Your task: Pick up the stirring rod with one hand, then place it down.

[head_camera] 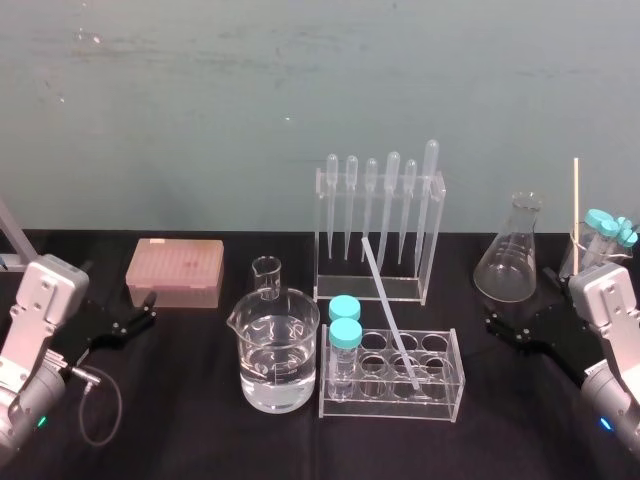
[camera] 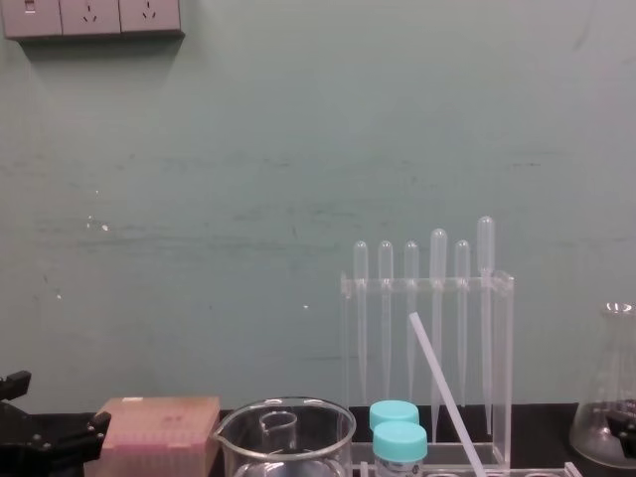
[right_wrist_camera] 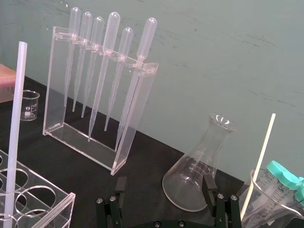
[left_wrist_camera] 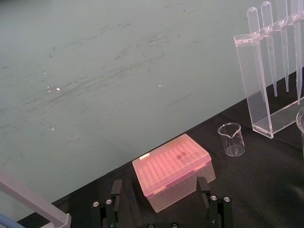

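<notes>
**Stirring rod**: translucent white, straight. It stands tilted in the clear test tube rack. Its lower end sits in a well toward the rack's right front, and its upper end leans back and to the left, in front of the pipette rack. Whether the rod touches the pipette rack cannot be told. Neither gripper touches the rod.

**Left gripper**: low over the black table at the left edge. Fingers are spread wide with nothing between them. It points toward the pink pipette tip box, which lies just ahead of it.

**Right gripper**: low over the table at the right edge. Fingers are likewise spread wide and hold nothing. It points toward the Erlenmeyer flask, well apart from the rod.

**Test tube rack, contents:** two tubes with teal caps, upright in the left-hand wells, one behind the other.

**Pipette rack, contents:** six clear bulb-topped pipettes, hanging tip down in a row.

**Large beaker**: partly filled with clear liquid, just left of the test tube rack.

**Small beaker**: empty, behind the large one.

**Glass beaker at far right**: holds teal-capped tubes and a thin cream-coloured stick standing near upright.
</notes>
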Available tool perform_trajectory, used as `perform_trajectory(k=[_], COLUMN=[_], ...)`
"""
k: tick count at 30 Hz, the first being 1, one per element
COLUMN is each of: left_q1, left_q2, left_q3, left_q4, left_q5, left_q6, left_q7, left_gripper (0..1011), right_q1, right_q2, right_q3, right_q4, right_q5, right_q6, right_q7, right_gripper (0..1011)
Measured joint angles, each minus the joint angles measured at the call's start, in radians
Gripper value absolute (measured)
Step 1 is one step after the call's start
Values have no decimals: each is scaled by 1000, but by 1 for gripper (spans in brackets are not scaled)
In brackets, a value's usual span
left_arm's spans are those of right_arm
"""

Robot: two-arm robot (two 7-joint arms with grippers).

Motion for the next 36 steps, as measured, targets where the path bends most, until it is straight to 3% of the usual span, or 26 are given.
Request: perform_trajectory(k=[19, 22, 26, 31, 36], left_q1=[0, 0, 0, 0, 0], left_q2=[0, 0, 0, 0, 0], left_q3=[0, 0, 0, 0, 0], left_q4=[0, 0, 0, 0, 0], left_q5=[0, 0, 0, 0, 0], left_q6=[0, 0, 0, 0, 0], left_q7=[0, 0, 0, 0, 0], left_gripper=[1000, 1000, 1000, 1000, 1000], right_q1=[1, 3, 6, 22, 54], right_q2=[1, 1, -5, -21, -39], right_q3=[6, 21, 61, 93, 87], right_q4=[0, -9, -49, -99, -118], right_q5=[8, 42, 178, 343, 408], right_q6=[-4, -5, 48, 174, 264], right_q7=[21, 65, 191, 343, 428], right_gripper=[1004, 1004, 1004, 1004, 1004])
